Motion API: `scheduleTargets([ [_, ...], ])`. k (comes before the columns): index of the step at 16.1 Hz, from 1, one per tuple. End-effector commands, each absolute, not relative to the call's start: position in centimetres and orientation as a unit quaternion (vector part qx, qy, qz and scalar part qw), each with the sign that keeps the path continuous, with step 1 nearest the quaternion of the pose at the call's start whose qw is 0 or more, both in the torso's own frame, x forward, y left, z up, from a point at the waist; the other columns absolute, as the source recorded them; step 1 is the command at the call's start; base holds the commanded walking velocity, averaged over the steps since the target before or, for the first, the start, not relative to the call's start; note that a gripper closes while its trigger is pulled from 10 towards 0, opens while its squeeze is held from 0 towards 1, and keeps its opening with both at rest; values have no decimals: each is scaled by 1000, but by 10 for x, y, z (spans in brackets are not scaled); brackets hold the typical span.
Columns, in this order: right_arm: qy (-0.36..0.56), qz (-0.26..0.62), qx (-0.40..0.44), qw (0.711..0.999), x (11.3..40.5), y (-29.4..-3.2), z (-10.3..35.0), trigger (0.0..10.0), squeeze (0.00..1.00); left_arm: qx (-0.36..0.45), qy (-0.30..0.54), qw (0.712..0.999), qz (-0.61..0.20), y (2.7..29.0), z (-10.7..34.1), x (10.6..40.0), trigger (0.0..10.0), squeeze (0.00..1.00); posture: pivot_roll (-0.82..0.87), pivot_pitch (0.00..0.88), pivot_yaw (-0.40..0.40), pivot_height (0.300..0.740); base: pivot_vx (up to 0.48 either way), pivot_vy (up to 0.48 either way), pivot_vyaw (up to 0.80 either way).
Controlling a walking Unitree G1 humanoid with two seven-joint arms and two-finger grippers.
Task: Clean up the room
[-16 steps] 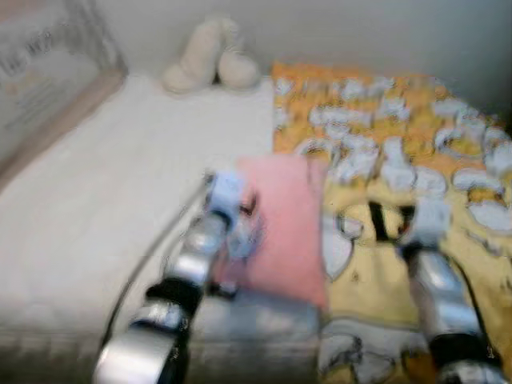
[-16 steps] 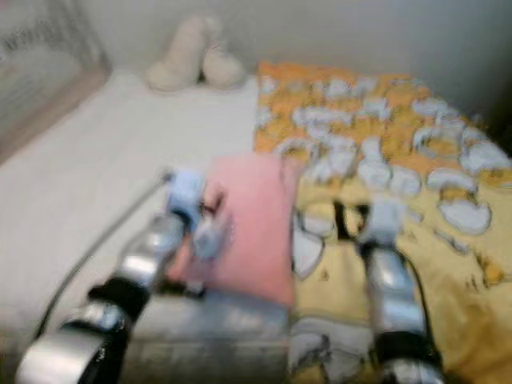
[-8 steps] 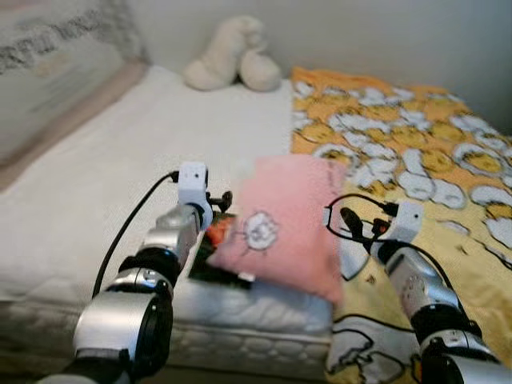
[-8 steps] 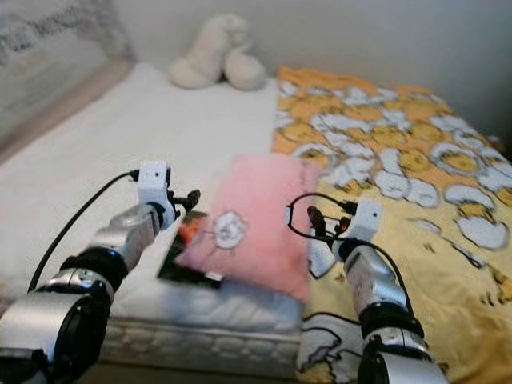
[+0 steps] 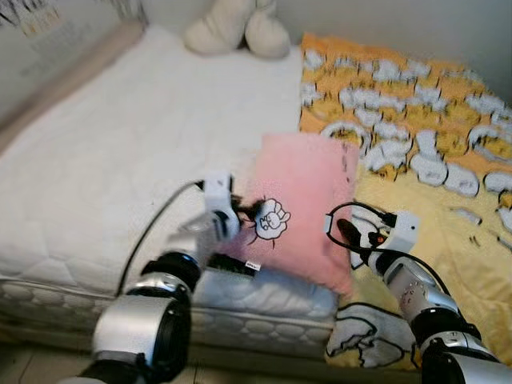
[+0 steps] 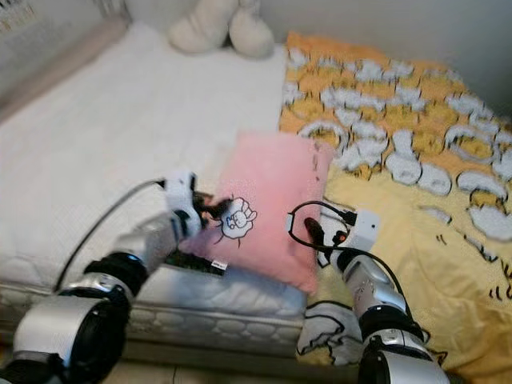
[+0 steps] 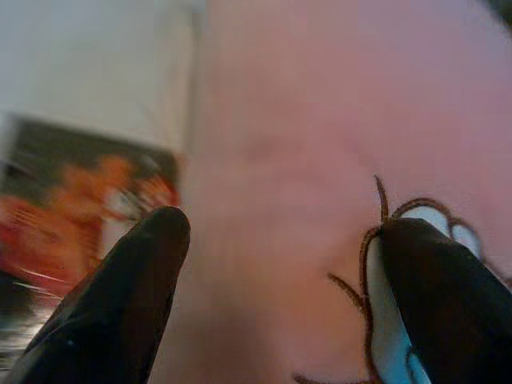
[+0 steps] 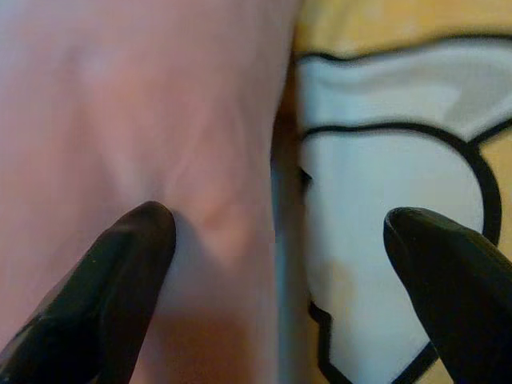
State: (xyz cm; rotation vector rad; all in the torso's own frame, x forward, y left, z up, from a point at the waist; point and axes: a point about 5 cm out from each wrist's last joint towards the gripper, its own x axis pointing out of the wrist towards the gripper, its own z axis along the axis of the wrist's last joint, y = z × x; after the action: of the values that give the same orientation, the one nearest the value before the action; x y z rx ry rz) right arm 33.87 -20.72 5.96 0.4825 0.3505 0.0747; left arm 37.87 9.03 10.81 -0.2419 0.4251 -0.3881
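Note:
A pink pillow with a rabbit emblem lies near the bed's front edge, partly over a dark book with an orange-red cover. My left gripper is open at the pillow's left side. One of its fingers is over the emblem and the other is near the book. At the pillow's right edge my right gripper is also open. One of its fingers presses on the pink fabric, and the other is over the duvet.
A yellow duvet with white duck prints covers the bed's right half, and the white mattress is bare on the left. A cream plush toy sits at the far end. A padded rail borders the far left.
The camera has tipped down and moved closer. The pillow lies about where it was on the bed, and my left gripper now hides more of the book. My left gripper has moved onto the pillow's emblem.

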Motion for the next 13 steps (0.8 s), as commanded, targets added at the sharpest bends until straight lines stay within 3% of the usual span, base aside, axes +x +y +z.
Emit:
scheduleTargets([
  [1, 174, 39, 259, 949, 342, -201, 60, 10000, 0, -118, 224, 945, -207, 79, 106, 376, 10000, 0, 80, 257, -51, 740, 0, 0, 0],
  [6, 174, 104, 310, 929, 351, -153, 66, 10000, 0, -177, 237, 925, -240, 62, 105, 371, 10000, 0, 88, 257, -42, 740, 0, 0, 0],
  [7, 183, 103, 315, 926, 350, -149, 62, 2863, 0, -176, 242, 924, -239, 62, 101, 369, 10000, 0, 91, 256, -46, 740, 0, 0, 0],
  [8, 184, 102, 315, 925, 350, -149, 62, 2863, 0, -175, 243, 924, -238, 62, 101, 369, 10000, 0, 91, 256, -46, 740, 0, 0, 0],
  [9, 192, 102, 308, 926, 349, -149, 60, 0, 0, -177, 244, 925, -232, 65, 96, 367, 0, 0, 94, 251, -50, 740, 0, 0, 0],
  [13, 202, 86, 280, 935, 341, -165, 50, 0, 0, -145, 236, 936, -219, 73, 91, 366, 0, 0, 130, 217, -63, 740, 0, 0, 0],
])
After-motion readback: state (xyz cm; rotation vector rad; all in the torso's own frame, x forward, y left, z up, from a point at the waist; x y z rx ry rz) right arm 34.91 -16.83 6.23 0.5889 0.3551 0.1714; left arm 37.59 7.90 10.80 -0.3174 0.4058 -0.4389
